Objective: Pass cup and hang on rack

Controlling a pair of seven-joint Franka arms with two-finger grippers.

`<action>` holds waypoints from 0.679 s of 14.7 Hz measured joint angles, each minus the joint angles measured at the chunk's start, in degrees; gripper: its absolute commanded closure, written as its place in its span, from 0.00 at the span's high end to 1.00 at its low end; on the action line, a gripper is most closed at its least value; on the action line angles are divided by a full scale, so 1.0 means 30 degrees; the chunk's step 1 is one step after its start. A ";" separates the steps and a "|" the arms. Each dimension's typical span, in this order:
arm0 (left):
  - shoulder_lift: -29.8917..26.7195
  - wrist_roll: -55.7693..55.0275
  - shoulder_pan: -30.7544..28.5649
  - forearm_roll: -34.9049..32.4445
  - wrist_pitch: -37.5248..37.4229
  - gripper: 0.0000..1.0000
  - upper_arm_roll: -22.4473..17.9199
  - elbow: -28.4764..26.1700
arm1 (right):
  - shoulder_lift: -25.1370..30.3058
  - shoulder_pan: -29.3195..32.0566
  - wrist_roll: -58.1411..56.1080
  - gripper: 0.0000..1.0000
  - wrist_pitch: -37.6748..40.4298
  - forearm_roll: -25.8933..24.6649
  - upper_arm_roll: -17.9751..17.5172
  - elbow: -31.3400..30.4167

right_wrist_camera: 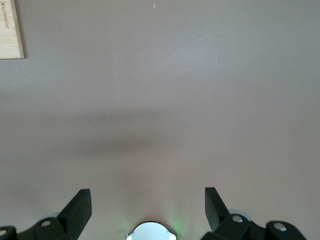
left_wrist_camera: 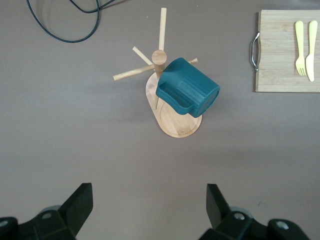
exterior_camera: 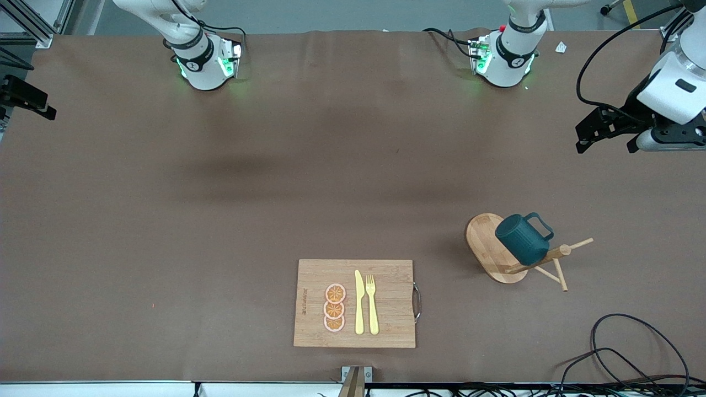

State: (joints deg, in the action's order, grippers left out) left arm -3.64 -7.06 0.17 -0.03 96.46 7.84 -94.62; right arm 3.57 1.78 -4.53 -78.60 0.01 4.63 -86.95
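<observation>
Cup hangs tilted on a peg of the rack, toward the left arm's end of the tabletop; cutting board with orange slices, knife and fork sits nearer the front camera. Left gripper is up over bare tabletop near the rack, jaws wide, holding nothing. Right gripper hovers over bare tabletop, jaws wide, empty.

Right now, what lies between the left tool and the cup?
Only bare brown table: the left wrist view shows the open left tool above it, apart from the cup hanging on the rack.
</observation>
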 measured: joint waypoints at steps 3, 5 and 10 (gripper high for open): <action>0.0028 0.0001 0.0001 0.0000 0.0102 1.00 -0.0055 0.0005 | 0.0000 -0.0005 0.0000 1.00 0.0038 0.0031 -0.0036 -0.0018; 0.0083 0.0001 0.0001 0.0000 0.0156 1.00 -0.0175 0.0025 | 0.0000 -0.0005 0.0000 1.00 0.0043 0.0040 -0.0051 -0.0024; 0.0257 0.0007 -0.0049 0.0000 0.0204 1.00 -0.0453 0.0053 | 0.0000 -0.0006 -0.0004 1.00 0.0044 0.0044 -0.0058 -0.0028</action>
State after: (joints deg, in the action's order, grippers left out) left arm -2.87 -7.04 0.02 -0.03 97.07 6.48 -94.46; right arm 3.57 1.76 -4.54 -78.47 0.14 4.46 -87.03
